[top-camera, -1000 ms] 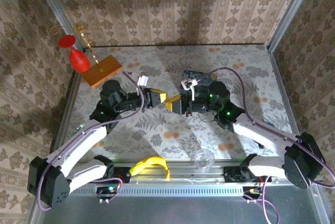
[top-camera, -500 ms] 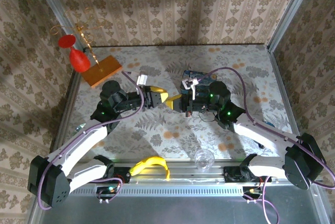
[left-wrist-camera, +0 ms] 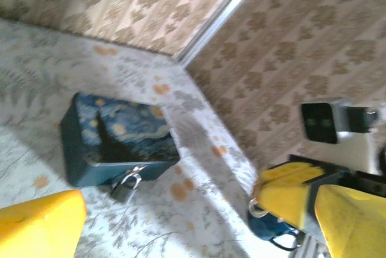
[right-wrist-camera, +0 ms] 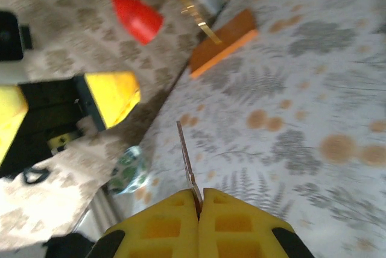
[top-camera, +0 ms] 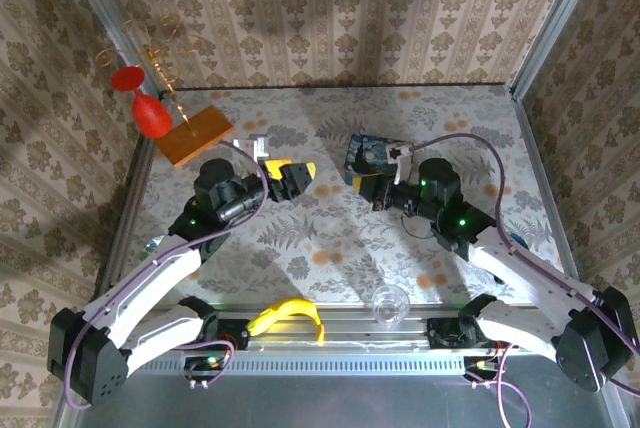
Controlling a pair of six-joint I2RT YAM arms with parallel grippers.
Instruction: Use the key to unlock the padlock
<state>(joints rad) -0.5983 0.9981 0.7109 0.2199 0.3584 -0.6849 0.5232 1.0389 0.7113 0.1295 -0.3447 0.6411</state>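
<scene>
Floral counter [top-camera: 300, 243]: blue tin [top-camera: 370, 151] mid-far; right hand [top-camera: 368, 188] just beside its near side, left hand [top-camera: 298, 178] well to its left.

Table with patterned cloth [top-camera: 330, 238], contents as they lay:
- Far-left corner: flat orange wooden block [top-camera: 195, 135]; red goblet-shaped piece [top-camera: 150, 113] just left of it.
- Far half, right of centre: blue painted tin [top-camera: 368, 155]; tiny dark grey metal padlock [left-wrist-camera: 125, 184] hung on its near side.
- Before the tin: thin metal key [right-wrist-camera: 186, 161], in the right gripper [right-wrist-camera: 198, 195].
- Near edge: yellow banana [top-camera: 285, 316]; clear glass cup [top-camera: 390, 303] to its right.
</scene>
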